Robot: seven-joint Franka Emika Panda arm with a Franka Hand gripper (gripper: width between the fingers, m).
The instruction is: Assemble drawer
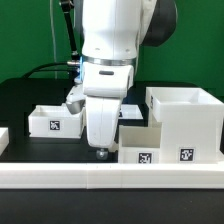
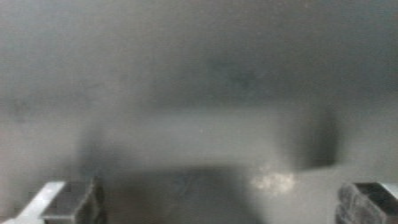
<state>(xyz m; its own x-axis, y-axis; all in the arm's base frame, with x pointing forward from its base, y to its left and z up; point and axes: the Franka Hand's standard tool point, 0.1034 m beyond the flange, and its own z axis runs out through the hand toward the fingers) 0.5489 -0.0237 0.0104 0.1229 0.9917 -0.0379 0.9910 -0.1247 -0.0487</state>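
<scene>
The large white drawer housing point(image 1: 186, 122) stands at the exterior view's right, with a tag on its front. One small white tray point(image 1: 55, 120) with a tag sits at the left. A second tray point(image 1: 140, 146) lies against the housing's left side. My gripper point(image 1: 100, 152) points down just left of this second tray, low over the table and between the two trays. In the wrist view the gripper point(image 2: 214, 205) is open, with one finger point(image 2: 63, 200) far from the other finger point(image 2: 365, 200). Only a blurred grey surface shows between them.
A long low white rail point(image 1: 110, 177) runs across the front of the table. The arm's body hides the table behind the gripper. A black cable point(image 1: 45, 70) lies at the back left.
</scene>
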